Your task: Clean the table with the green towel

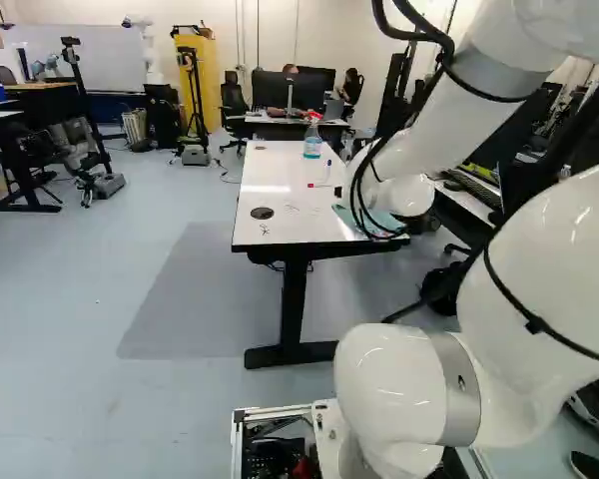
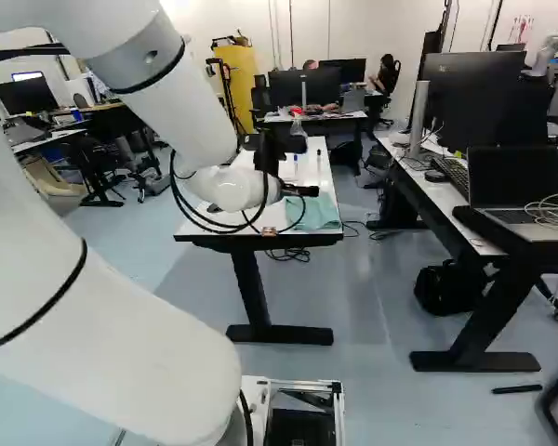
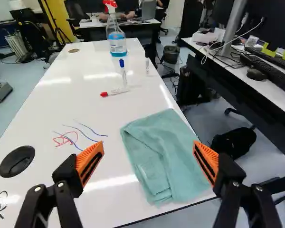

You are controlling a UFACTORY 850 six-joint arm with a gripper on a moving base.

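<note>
Green towel [image 3: 168, 152] lies rumpled by the counter's [image 3: 47, 114] edge, ahead of my wide-spread fingers [image 3: 89, 162], so I should centre over its thick fold, descend gently, and pinch a generous bunch before wiping the blue and red scribbles [image 3: 83, 133].

A spray bottle [image 3: 117, 42] stood beyond a blue-capped marker [image 3: 123, 71] and a red-capped marker [image 3: 115, 92]; an open laptop [image 2: 513, 177] sat beside a keyboard [image 2: 453, 174], and a black bag [image 2: 446, 286] lay on the floor [image 2: 377, 316]
</note>
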